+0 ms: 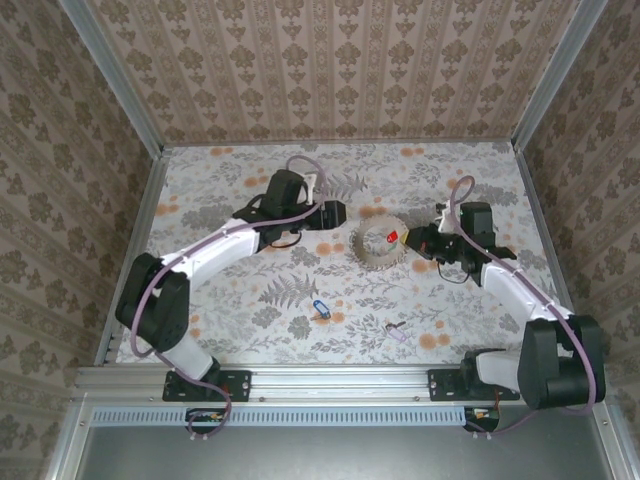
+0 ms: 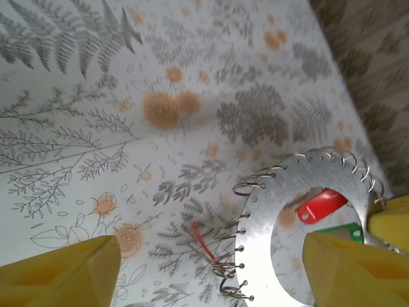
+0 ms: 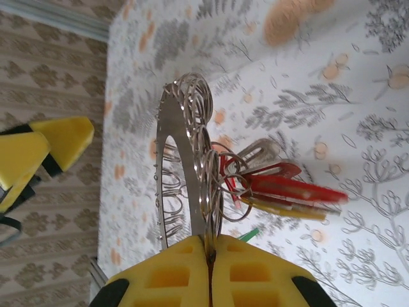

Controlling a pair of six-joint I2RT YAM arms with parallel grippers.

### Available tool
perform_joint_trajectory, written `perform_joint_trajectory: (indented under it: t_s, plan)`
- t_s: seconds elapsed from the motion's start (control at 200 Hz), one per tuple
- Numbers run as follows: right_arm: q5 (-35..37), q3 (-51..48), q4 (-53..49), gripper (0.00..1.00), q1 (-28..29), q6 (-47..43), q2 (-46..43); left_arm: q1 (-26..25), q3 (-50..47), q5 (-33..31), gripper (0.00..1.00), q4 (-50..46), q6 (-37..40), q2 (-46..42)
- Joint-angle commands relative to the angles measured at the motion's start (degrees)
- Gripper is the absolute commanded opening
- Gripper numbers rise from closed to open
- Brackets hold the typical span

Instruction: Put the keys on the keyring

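**Keyring: position and appearance.** We located the keyring (image 1: 378,245) just right of centre in the top view, over the floral desk (image 1: 480,180). It was a flat grey metal disc with a large round hole. Small wire loops lined its whole outer rim and gave it a saw-toothed outline. In the left wrist view the disc filled the lower right of the frame. A red tag (image 2: 321,206) and a green tag (image 2: 348,231) showed through the hole. In the right wrist view the disc stood edge-on. Red-tagged keys (image 3: 287,185) and a yellow tag (image 3: 287,208) hung from its loops, right of centre.

**Jaws.** The right jaws were clenched on the rim of the keyring, at bottom centre of the right wrist view. The left jaws were released. Their yellow fingers (image 2: 64,272) stood wide apart in the lower corners of the left wrist view and gripped nothing. We could not tell whether the finger at lower right touched the disc.

**Loose keys.** In the top view two keys lay on the desk below the keyring and apart from it. These were a blue-tagged key (image 1: 320,307) left of centre and a pale-tagged key (image 1: 397,331) further right.
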Motion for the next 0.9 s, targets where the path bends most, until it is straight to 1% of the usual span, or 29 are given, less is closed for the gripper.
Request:
perform_joint_trajectory:
  t_s: [0.0,0.13,0.27,0.385,0.555,0.62,0.785,0.895]
  plan:
    - [-1.7,2.9,5.9,0.08,-0.3,7.9,-2.8,0.7,-2.6,3.4,0.79,9.0,-7.5,-2.8]
    - [-1.5,4.3,7.3,0.08,-0.4,11.6,-4.3,1.7,-3.0,6.8,0.77,11.6,-12.9,-3.1]
    - [2.0,3.7,10.8,0.08,-0.4,17.4,-6.4,1.2,-5.4,7.4,0.77,16.5,-19.7,-3.9]
    - [3.2,3.7,13.4,0.09,-0.3,20.9,-6.6,0.9,-6.5,7.9,0.77,18.1,-23.9,-4.0]
    - [3.7,4.0,14.8,0.09,-0.3,22.6,-6.3,-0.4,-6.9,9.8,0.76,22.2,-26.7,-3.1]
    - [3.6,4.2,15.4,0.09,-0.2,23.1,-6.1,-1.0,-6.3,10.5,0.74,23.4,-27.6,-1.9]
    - [3.1,4.3,16.3,0.09,0.2,24.1,-5.9,-2.0,-5.1,12.8,0.69,30.6,-31.4,2.1]
    - [2.9,4.4,16.5,0.1,0.3,24.4,-6.0,-2.3,-3.8,13.6,0.68,31.9,-32.6,3.8]
